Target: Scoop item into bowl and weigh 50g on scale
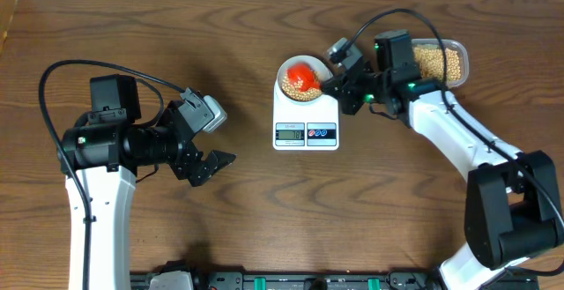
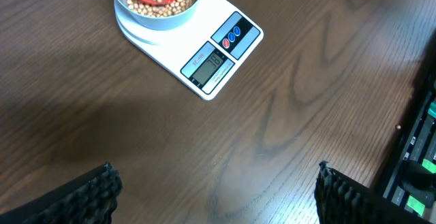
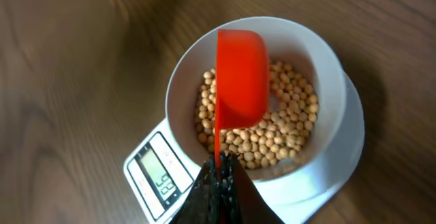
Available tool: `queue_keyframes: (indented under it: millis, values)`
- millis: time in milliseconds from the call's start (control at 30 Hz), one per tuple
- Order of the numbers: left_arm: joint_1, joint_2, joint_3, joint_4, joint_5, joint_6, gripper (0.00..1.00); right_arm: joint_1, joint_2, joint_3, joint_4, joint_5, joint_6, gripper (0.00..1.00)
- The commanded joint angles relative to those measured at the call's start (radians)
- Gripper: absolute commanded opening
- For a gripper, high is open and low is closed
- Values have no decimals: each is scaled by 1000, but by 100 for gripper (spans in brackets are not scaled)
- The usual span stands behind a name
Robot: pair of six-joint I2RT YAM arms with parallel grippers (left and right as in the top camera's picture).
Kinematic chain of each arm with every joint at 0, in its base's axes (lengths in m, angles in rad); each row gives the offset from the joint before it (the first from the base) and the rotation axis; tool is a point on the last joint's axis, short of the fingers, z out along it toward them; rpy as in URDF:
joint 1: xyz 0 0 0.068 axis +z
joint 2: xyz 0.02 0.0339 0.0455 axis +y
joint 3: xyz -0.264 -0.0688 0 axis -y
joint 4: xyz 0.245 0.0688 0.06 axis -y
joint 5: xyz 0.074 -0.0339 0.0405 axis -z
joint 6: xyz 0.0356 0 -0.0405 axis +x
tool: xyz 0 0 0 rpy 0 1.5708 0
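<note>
Beans [image 3: 286,137], small round tan, smooth round bowl [image 3: 332,59], glossy red scoop [image 3: 242,74]

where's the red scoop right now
In the overhead view the red scoop is near the table's middle, tipped over the beans in the bowl on the scale, its handle pinched by the right fingers; the clear tub lies to its right.

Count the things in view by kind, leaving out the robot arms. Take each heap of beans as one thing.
bowl: 1
scale: 1
red scoop: 1
clear tub: 1
heaps of beans: 2 (one in the bowl, one in the clear tub)
Total: 6
</note>
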Motion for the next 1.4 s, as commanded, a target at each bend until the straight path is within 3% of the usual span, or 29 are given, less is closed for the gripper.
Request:
queue_keyframes:
  millis: [0, 300, 767, 1133, 1367]
  values:
    - [-2, -6, 27, -3, 16, 13, 93, -43, 12, 0, 2, -77, 105, 3]
    - [-2, -6, 27, -3, 16, 13, 93, -121, 12, 0, 4, -264, 145, 1]
    - [-2, -6, 27, -3, 16, 13, 93, -127, 12, 0, 140, -287, 140, 1]
    - [-2, -6, 27, -3, 16, 13, 93, -90, 12, 0, 58, -204, -93, 1]
    - [-2, -6, 27, -3, 16, 13, 93, -66, 12, 0, 50, -181, -95, 1]
